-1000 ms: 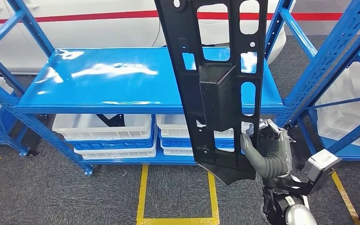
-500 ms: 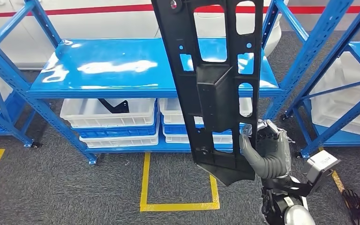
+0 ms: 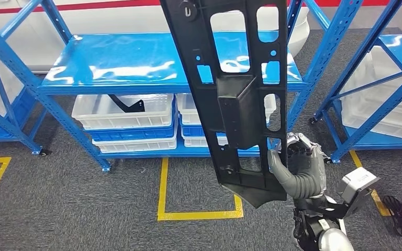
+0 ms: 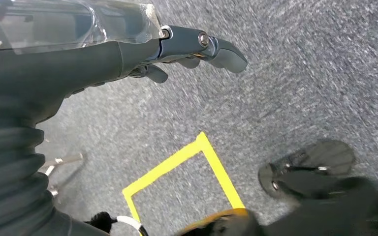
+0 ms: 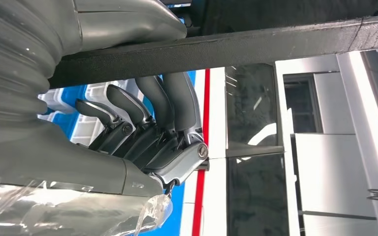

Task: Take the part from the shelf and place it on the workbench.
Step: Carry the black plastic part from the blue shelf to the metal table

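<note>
The part is a long black plastic panel with several cut-outs and a raised box in its middle. It stands nearly upright in front of me in the head view, its top past the picture's edge. My right hand grips its lower right edge, thumb on the front face. In the right wrist view the part's edge runs across my right hand, whose fingers curl around it. My left hand hangs over the grey carpet with nothing in it, fingers loosely apart.
A blue shelf stands ahead, its top board bare and glossy. White bins sit on its lower level, one holding a black piece. Another blue rack stands at the right. Yellow tape marks the carpet.
The whole picture has shifted: the shelf now sits farther off and more floor shows, so the camera has moved back. The part stays in my right hand, tilted slightly more.
</note>
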